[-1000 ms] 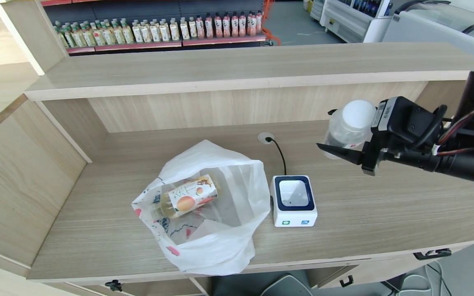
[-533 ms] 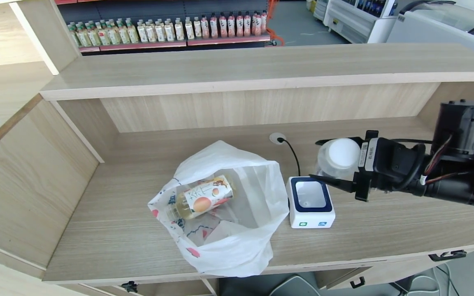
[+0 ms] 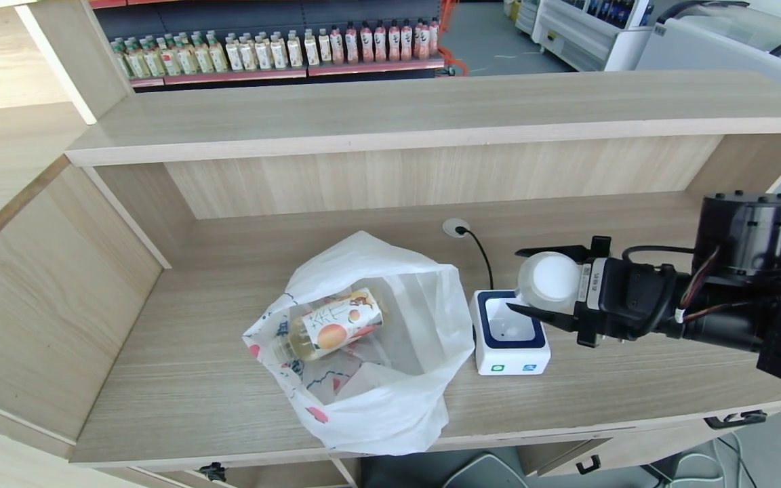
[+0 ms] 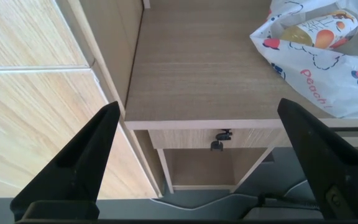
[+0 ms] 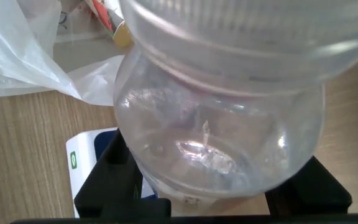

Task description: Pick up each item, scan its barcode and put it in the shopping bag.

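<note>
Nearest me, my left jaws hang released and wide apart off the front edge of the desk (image 4: 191,74), toward its left end, holding nothing. Just beyond, the shopping bag (image 3: 390,407) lies open on the desk with a tea bottle (image 3: 333,325) on its side inside it, so I judge one item done. Just beside the bag, to its right, stands the scanner (image 3: 511,358).

My right jaws are clenched on the clear bottle (image 3: 550,279), its white cap turned toward my head. Over the last second I have carried it down and to the left from above the desk's right end, and it now hangs over the scanner's far right edge, apart from it. I take this as the scan step, nearly lined up. Whether the barcode faces the window I cannot tell. The bag comes after.

Farther back is the round cable hole (image 3: 456,227), and past the raised ledge a row of shelf drinks (image 3: 282,53).
</note>
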### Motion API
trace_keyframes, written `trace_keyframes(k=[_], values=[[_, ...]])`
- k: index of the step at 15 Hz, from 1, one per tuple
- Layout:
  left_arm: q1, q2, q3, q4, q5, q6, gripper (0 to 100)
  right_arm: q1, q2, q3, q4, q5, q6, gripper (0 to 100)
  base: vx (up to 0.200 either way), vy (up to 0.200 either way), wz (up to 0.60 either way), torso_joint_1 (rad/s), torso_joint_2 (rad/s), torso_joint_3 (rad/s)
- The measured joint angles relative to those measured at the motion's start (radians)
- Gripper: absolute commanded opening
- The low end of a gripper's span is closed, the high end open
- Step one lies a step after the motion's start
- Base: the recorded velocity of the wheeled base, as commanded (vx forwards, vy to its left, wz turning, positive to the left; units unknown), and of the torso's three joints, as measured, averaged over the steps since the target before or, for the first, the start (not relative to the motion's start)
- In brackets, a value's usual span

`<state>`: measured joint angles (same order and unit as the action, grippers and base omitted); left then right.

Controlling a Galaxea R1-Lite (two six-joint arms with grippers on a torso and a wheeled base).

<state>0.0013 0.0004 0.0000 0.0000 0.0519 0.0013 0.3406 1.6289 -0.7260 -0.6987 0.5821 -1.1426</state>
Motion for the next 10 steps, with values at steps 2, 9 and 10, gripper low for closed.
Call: trace_keyframes(k=[2,9,10], values=[[0.000,0.000,0.000,0.000,0.001,0.000,100,-0.002,0.019,0.001,-0.018,0.021,-0.010,0,0.000,0.000,0.00,0.000,0.00,0.000],[0.000,0.000,0.000,0.000,0.000,0.000,100,-0.003,0.126,-0.005,-0.147,0.055,-0.015,0,0.000,0.000,0.00,0.000,0.00,0.000],[0.000,0.000,0.000,0.000,0.000,0.000,100,-0.004,0.138,-0.005,-0.161,0.056,-0.015,0,0.000,0.000,0.00,0.000,0.00,0.000]])
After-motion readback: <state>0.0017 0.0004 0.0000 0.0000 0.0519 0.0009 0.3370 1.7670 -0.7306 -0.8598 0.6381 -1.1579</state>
